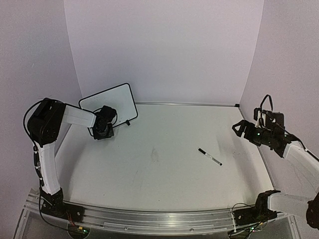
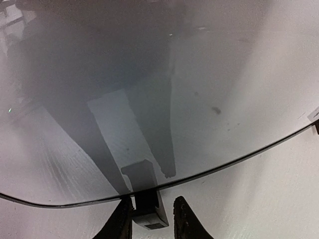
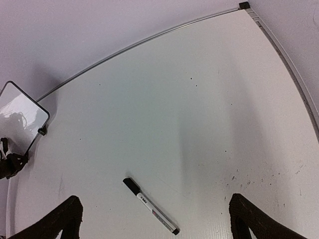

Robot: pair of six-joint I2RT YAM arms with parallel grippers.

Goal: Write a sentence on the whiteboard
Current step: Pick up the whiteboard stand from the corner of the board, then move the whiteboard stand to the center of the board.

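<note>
The whiteboard (image 1: 110, 102) stands tilted at the back left, and its face shows no sentence in any view. It fills the left wrist view (image 2: 209, 74) and also shows small in the right wrist view (image 3: 20, 112). My left gripper (image 1: 103, 130) is at its lower edge, with its jaws either side of one black foot (image 2: 148, 209). The left finger touches the foot and the right finger stands off it. A capped black-and-white marker (image 1: 210, 157) lies on the table. My right gripper (image 1: 239, 128) is wide open and empty, hovering to the right of the marker (image 3: 150, 206).
The board's other foot (image 1: 128, 122) rests on the white table (image 1: 164, 174). Lilac walls close in the back and both sides. A metal strip (image 3: 149, 37) runs along the table's far edge. Small dark specks (image 3: 249, 179) mark the surface near my right gripper.
</note>
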